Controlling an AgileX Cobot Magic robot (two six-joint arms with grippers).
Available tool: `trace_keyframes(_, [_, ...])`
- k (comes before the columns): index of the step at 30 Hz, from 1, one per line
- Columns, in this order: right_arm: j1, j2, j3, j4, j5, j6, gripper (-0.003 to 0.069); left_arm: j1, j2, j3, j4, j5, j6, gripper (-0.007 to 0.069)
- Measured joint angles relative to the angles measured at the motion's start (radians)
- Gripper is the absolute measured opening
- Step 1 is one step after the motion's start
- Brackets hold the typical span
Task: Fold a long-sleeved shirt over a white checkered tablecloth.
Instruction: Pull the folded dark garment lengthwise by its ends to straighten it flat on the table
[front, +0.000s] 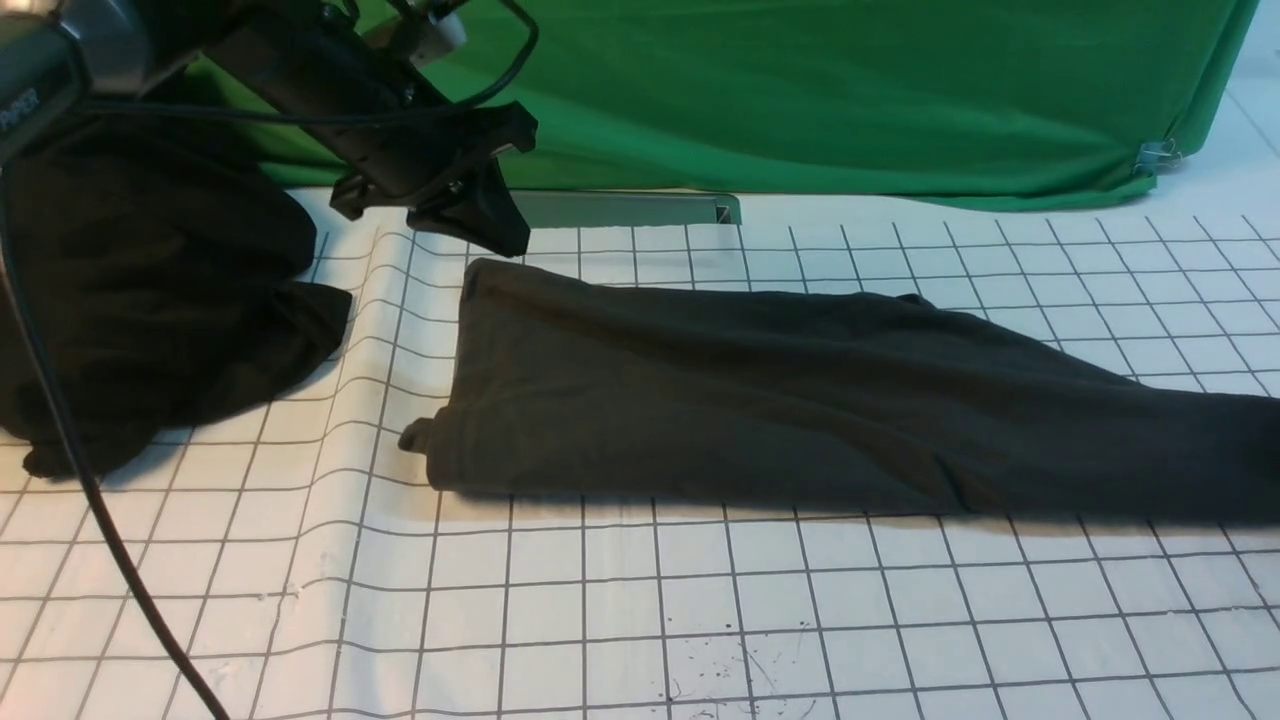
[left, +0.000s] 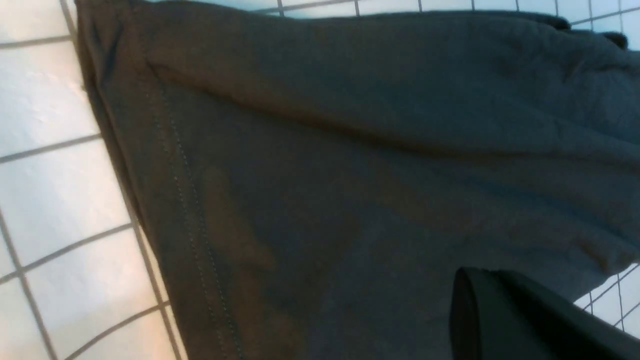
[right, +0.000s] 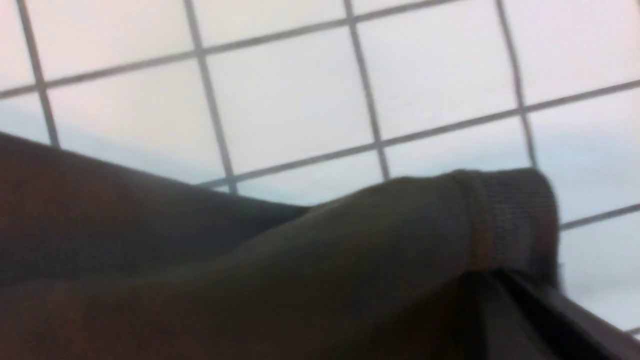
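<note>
On the white checkered tablecloth, the long-sleeved shirt lies folded into a long band. The left gripper hovers over its far left corner, jaws closed; it should pinch all layers squarely. Only the right wrist view shows the ribbed cuff beside the closed right gripper.

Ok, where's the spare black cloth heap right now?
In the front view the black cloth heap sits at the left edge of the checkered tablecloth, apart from the long-sleeved shirt on its right.
</note>
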Motion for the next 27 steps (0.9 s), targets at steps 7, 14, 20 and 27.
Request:
trace_keyframes(7, [-0.017, -0.074, -0.133, 0.001, 0.312, 0.039, 0.0067, 0.0, 0.0, 0.0, 0.014, -0.001, 0.0, 0.0174])
trace_keyframes(14, [-0.017, -0.034, -0.123, 0.0, 0.373, 0.043, 0.0445, 0.0, 0.0, 0.0, 0.022, -0.001, 0.0, 0.0328])
trace_keyframes(20, [-0.017, 0.084, -0.111, 0.001, 0.332, 0.043, 0.0478, 0.0, 0.0, 0.0, 0.022, 0.001, 0.0, 0.0366])
trace_keyframes(27, [-0.017, 0.107, -0.115, 0.005, 0.324, 0.041, 0.0242, 0.0, 0.0, 0.0, 0.023, 0.01, 0.0, 0.037])
